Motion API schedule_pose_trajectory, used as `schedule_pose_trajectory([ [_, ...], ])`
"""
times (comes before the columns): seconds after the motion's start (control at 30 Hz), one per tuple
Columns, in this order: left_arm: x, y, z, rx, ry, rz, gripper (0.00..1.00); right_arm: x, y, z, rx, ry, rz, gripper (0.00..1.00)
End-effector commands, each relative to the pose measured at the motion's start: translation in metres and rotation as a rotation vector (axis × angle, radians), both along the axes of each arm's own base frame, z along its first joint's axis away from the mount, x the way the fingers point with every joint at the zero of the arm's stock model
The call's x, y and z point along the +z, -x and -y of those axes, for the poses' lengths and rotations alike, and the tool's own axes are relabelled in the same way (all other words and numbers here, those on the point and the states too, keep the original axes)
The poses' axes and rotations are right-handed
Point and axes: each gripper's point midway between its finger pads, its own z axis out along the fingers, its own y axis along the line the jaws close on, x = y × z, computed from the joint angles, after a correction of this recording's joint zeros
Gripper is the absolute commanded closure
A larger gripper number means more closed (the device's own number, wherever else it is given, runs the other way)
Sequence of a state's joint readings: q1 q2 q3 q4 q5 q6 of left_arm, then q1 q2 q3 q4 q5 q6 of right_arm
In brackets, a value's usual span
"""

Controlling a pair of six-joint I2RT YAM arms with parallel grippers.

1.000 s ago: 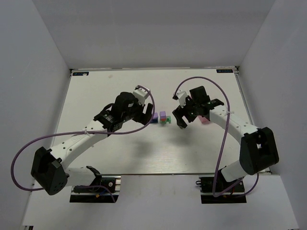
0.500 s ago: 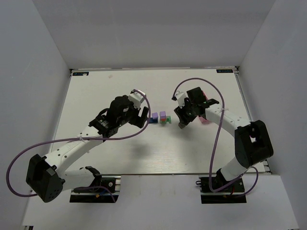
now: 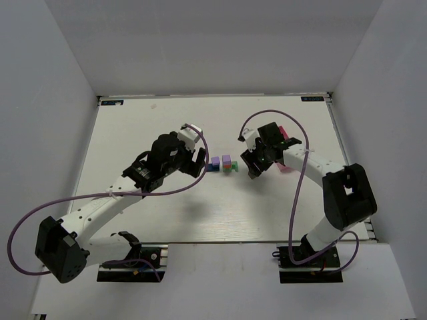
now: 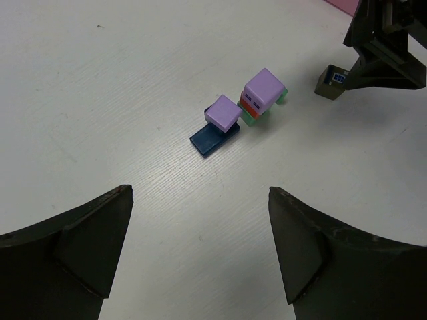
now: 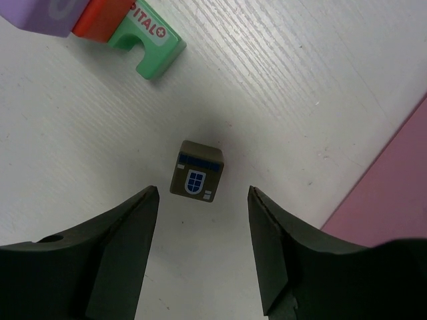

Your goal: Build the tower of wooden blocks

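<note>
The block cluster lies mid-table (image 3: 223, 164). In the left wrist view a small purple cube (image 4: 223, 112) sits on a flat dark blue block (image 4: 208, 141). Beside it a larger purple block (image 4: 265, 89) is stacked on a red-orange block (image 4: 249, 107) and a green block (image 4: 248, 119). A dark grey-brown block with a window print (image 5: 196, 171) lies alone on the table, just beyond my open, empty right gripper (image 5: 202, 191); it also shows in the left wrist view (image 4: 331, 81). My left gripper (image 4: 200, 193) is open and empty, short of the cluster.
The pink tray (image 5: 393, 193) lies just right of the right gripper and shows behind it in the top view (image 3: 285, 167). The green block (image 5: 150, 41) is an arch with printed letters. Grey walls enclose the white table on three sides.
The left wrist has shifted slightly down and left away from the cluster. The right arm's forearm has swung inward, its gripper staying right of the cluster. The blocks have not moved.
</note>
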State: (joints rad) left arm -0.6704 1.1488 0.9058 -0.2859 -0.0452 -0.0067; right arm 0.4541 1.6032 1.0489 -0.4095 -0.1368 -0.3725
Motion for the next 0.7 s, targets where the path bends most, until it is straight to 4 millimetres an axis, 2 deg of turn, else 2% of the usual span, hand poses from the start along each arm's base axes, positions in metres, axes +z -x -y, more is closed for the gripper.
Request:
schedule_pose_trajectory([
  [0.0, 0.01, 0.001, -0.003, 0.002, 0.019, 0.035, 0.07, -0.001, -0.005, -0.006, 0.007, 0.002, 0.004, 0.38],
  [0.47, 0.007, 0.0, -0.003, 0.002, 0.013, 0.028, 0.07, -0.016, -0.008, -0.008, 0.009, 0.046, -0.012, 0.36],
  [0.67, 0.007, 0.0, -0.003, 0.002, 0.013, 0.028, 0.07, -0.021, -0.008, -0.008, 0.008, 0.057, -0.024, 0.42],
])
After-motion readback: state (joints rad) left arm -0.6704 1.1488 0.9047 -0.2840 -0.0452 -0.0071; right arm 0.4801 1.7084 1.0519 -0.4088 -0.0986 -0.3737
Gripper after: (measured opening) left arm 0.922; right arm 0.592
